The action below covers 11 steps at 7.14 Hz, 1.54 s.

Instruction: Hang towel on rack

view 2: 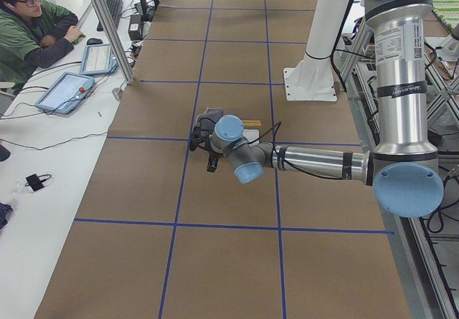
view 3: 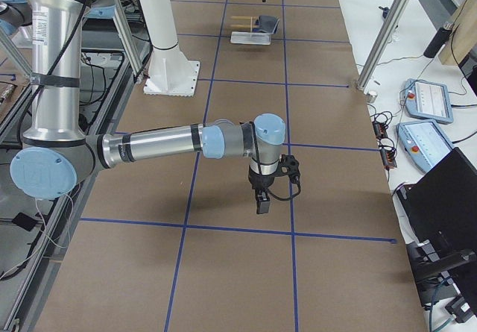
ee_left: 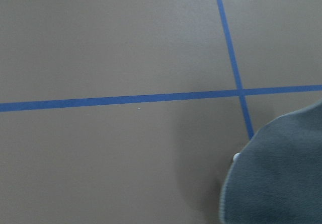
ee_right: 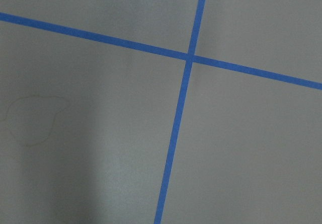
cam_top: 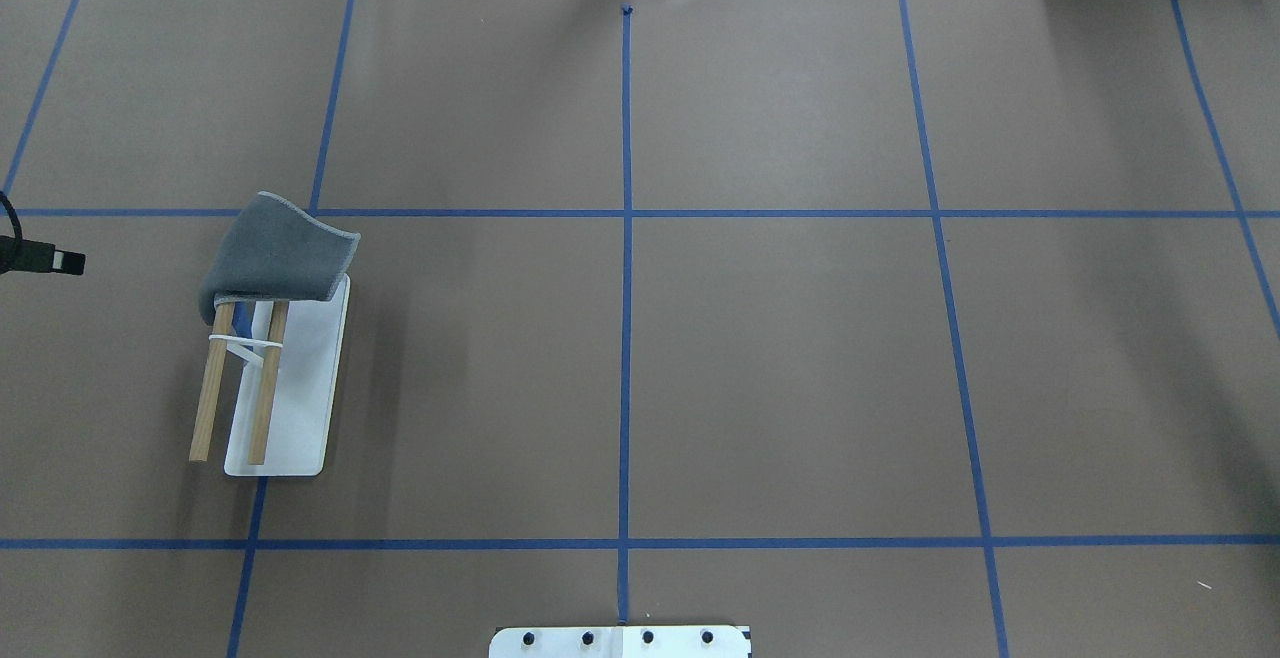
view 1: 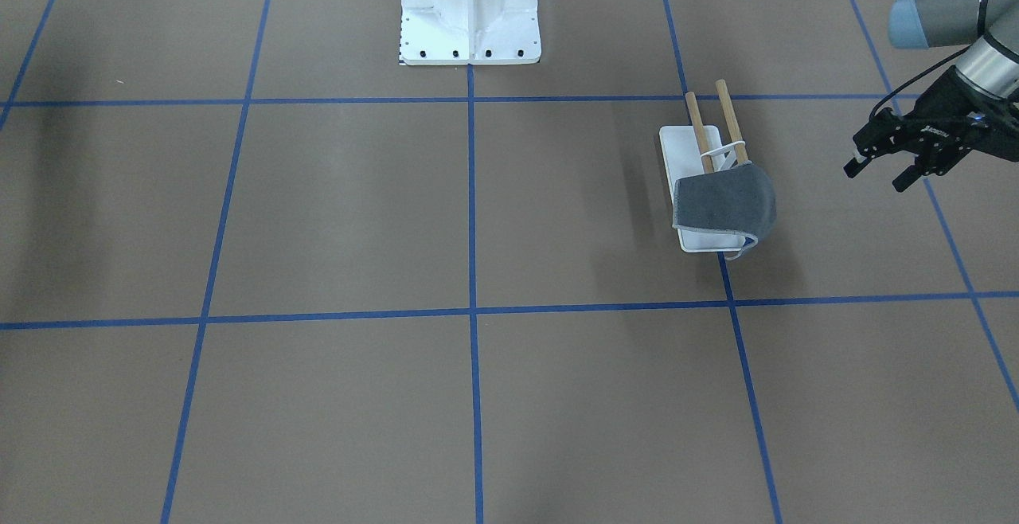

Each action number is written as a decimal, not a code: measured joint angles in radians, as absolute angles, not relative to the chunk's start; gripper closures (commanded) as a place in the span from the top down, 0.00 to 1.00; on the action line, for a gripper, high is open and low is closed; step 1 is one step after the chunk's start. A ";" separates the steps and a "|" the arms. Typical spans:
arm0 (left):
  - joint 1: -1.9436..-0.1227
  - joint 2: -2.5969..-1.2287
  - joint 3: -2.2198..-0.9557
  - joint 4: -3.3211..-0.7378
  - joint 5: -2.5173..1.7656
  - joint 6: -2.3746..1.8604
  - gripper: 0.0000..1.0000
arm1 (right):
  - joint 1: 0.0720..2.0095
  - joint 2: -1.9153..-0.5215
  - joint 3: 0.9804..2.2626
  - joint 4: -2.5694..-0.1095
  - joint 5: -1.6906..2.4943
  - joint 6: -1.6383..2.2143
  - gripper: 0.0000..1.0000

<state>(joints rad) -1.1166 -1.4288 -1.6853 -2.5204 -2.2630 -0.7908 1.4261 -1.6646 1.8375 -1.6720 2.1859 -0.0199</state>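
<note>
The dark grey towel (view 1: pixel 726 204) hangs draped over the far ends of the rack's two wooden dowels (view 1: pixel 700 122); its edge hangs down toward the white base (view 1: pixel 683 150). In the overhead view the towel (cam_top: pixel 277 253) covers the dowel ends above the base (cam_top: pixel 312 388). My left gripper (view 1: pixel 876 176) is open and empty, off to the side of the rack and apart from it; only one fingertip (cam_top: pixel 62 260) shows at the overhead view's left edge. The left wrist view shows a corner of the towel (ee_left: pixel 279 176). My right gripper (view 3: pixel 261 198) hovers over bare table far from the rack; it is open and empty.
The large white bolted pedestal (view 1: pixel 470 10) stands at the robot's side of the table. Blue tape lines grid the brown table cover (cam_top: pixel 780 368). An operator (view 2: pixel 32 25) sits with tablets at a side desk beyond the table edge.
</note>
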 measured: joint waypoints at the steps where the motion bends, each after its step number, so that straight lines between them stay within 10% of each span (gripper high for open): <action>1: -1.152 -1.425 -1.664 -2.482 -2.260 -0.693 0.98 | 1.426 -1.665 1.835 -1.672 2.186 -0.020 1.00; 11: -1.494 -1.485 -1.730 -1.614 -2.314 -0.025 0.98 | 1.426 -1.661 1.817 -1.671 2.187 -0.020 1.00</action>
<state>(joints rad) -1.4939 -1.4852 -1.7298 -1.6143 -2.3138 -0.0251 1.4258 -1.6610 1.8174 -1.6710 2.1866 -0.0199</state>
